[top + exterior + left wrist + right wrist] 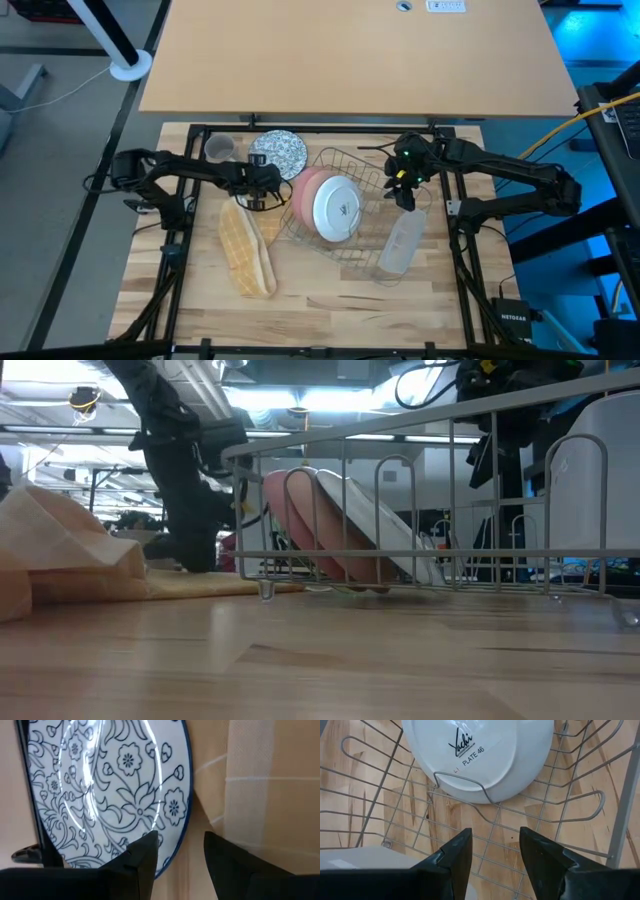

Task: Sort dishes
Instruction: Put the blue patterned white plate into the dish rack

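Observation:
A blue-flowered white plate (279,152) lies flat on the table at the far left, next to a small clear cup (218,148). My left gripper (180,842) hangs open over the plate's near rim (186,815), one finger over the plate, the other over bare wood; I see no touch. Two pink plates (305,190) and a white plate (337,208) stand on edge in a wire rack (375,185). My right gripper (495,840) hangs open above the rack floor, near the white plate's underside (475,755), with nothing between its fingers.
A yellow checked cloth (247,250) lies bunched at the near left, close beside the flowered plate. A clear oblong plastic tray (400,245) lies against the rack's near right side. A bare stretch of wood runs along the table's near edge (330,310).

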### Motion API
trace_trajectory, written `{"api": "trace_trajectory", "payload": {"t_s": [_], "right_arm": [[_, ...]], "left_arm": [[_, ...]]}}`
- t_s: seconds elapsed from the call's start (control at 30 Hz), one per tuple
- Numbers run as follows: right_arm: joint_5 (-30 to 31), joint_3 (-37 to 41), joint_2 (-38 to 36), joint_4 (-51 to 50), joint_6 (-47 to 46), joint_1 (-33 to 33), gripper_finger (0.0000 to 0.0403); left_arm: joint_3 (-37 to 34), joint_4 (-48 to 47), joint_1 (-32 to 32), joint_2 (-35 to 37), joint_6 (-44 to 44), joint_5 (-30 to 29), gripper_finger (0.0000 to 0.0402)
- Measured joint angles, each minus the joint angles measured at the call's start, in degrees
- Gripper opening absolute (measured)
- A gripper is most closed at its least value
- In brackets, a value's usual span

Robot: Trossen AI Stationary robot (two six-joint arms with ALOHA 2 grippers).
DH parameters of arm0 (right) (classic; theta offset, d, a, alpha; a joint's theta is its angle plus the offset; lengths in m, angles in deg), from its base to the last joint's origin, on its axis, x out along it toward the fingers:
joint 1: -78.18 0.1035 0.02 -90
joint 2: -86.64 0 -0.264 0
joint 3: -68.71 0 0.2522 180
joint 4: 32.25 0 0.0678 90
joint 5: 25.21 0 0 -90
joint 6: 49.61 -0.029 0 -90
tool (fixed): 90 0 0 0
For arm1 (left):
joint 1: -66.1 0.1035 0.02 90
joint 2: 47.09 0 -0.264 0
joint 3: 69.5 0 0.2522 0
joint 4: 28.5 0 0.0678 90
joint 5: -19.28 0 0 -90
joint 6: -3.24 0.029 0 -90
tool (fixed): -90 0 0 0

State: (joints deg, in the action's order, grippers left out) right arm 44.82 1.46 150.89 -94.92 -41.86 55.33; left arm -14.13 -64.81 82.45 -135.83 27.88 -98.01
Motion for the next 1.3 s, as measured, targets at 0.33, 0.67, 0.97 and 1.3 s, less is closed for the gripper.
{"api": "trace_trajectory", "payload": {"t_s": [0.33,0.67,0.97,1.3], "right_arm": [[0.0,0.0,0.0,2.6,0.0,0.0,0.017],[0.0,0.0,0.0,2.6,0.0,0.0,0.0169],[0.0,0.0,0.0,2.6,0.0,0.0,0.017],[0.0,0.0,0.0,6.5,0.0,0.0,0.0169]], "left_arm": [[0.2,5.3,1.5,-5.4,3.3,-1.7,0.0148],[0.2,6.0,2.7,-5.8,3.0,-1.3,0.0079],[0.1,6.0,2.6,-6.0,1.3,-4.2,0.0031],[2.8,1.1,-0.9,-1.7,-5.8,-5.8,0.0012]]}}
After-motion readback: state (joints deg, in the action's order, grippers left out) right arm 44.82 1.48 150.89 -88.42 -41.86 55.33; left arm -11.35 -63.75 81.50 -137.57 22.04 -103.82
